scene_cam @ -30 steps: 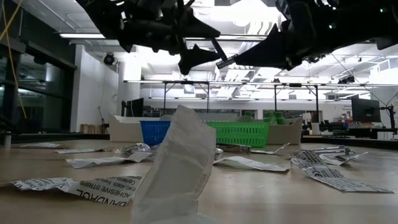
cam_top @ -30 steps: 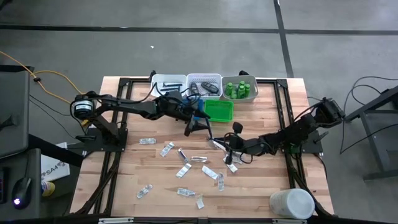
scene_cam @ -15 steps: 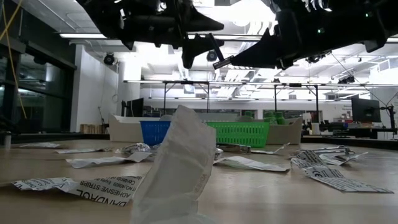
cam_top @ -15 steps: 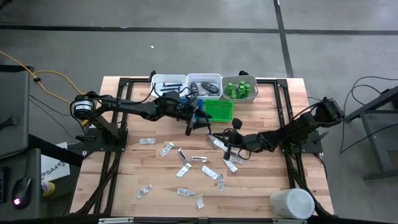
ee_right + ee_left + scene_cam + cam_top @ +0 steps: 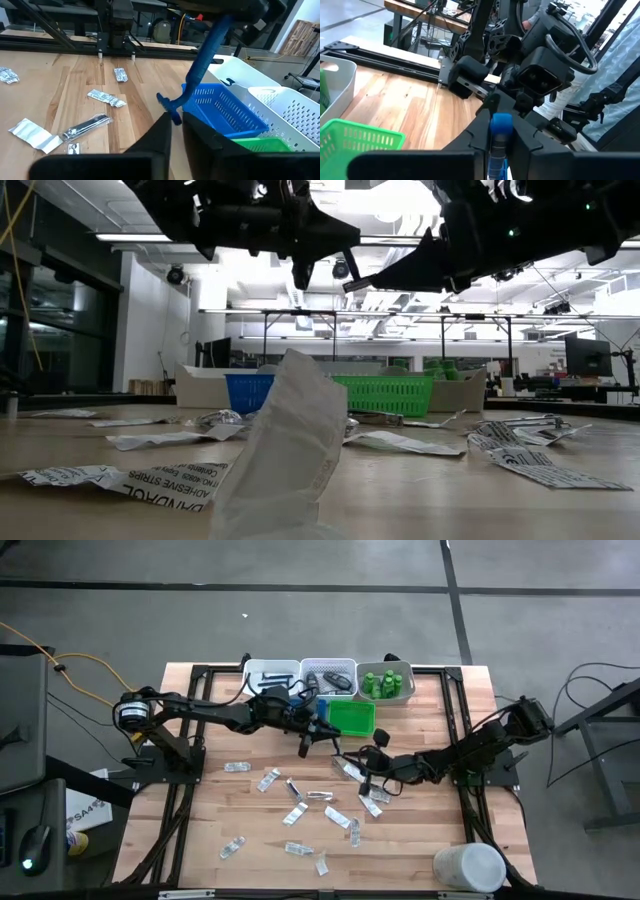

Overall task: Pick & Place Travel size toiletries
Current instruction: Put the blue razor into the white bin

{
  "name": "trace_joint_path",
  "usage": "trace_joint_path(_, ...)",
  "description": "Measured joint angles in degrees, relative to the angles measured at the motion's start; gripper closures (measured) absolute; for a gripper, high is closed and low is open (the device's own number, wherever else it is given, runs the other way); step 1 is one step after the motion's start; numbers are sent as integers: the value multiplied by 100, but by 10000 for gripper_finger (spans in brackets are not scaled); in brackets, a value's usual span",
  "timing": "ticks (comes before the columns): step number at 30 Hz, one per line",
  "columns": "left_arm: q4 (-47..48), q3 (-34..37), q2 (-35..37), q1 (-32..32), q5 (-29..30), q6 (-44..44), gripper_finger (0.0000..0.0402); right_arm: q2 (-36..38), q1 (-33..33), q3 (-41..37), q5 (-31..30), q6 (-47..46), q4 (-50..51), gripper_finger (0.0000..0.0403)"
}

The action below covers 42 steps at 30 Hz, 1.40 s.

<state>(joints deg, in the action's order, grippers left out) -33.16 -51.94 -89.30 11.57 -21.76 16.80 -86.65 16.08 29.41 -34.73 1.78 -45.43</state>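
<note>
A blue razor (image 5: 202, 60) hangs above the table between my two grippers, near the blue tray (image 5: 220, 112). My left gripper (image 5: 500, 117) reaches in from the table's left (image 5: 318, 737) and is shut on the razor's handle end. My right gripper (image 5: 176, 119) comes from the right (image 5: 345, 754), its fingers almost together at the razor's head end. Several clear and white flat packets (image 5: 300, 812) lie flat on the wood. Green bottles (image 5: 386, 683) stand in a white tray at the far edge. My left gripper pinches the free end of the razor's handle (image 5: 500, 124) between its two fingers, which point about level. The razor is lifted clear of the table and slants down from this hold. My right gripper has the razor's head end (image 5: 170, 106) at the free ends of its fingers, which come roughly level from the table's right. I cannot tell whether the narrow gap between them still touches it.
Three white trays (image 5: 328, 677) line the far edge, with a green tray (image 5: 352, 717) and the blue tray in front of them. A large white cylinder (image 5: 468, 867) stands at the near right corner. A metal clipper (image 5: 85, 127) lies among the packets.
My left gripper has shut on the handle end of the blue razor, having stood wide open around it a second ago. The razor has stayed in the air between the two grippers.
</note>
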Motion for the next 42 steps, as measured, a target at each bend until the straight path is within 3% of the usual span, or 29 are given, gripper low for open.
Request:
trace_joint_path(6, 85, 0, 0, 30, 44, -186, 371, 9, 35, 0, -42, -276, -39, 251)
trace_joint_path(10, 475, -18, 174, 302, 163, -369, 371, 11, 226, 2, -448, -474, -33, 174)
trace_joint_path(15, 1326, -7, 374, 914, 615, -881, 369, 11, 492, 0, -877, -466, -31, 118)
trace_joint_path(22, 2124, -4, 492, 1961, 1464, -1232, 367, 11, 597, 0, -989, -784, 15, 106)
trace_joint_path(29, 2179, -20, 353, 2616, 2414, -1357, 366, 12, 561, 1, -989, -800, 15, 105)
trace_joint_path(42, 3013, -2, 310, 2789, 3232, -1528, 365, 13, 516, 2, -1016, -837, 154, 105)
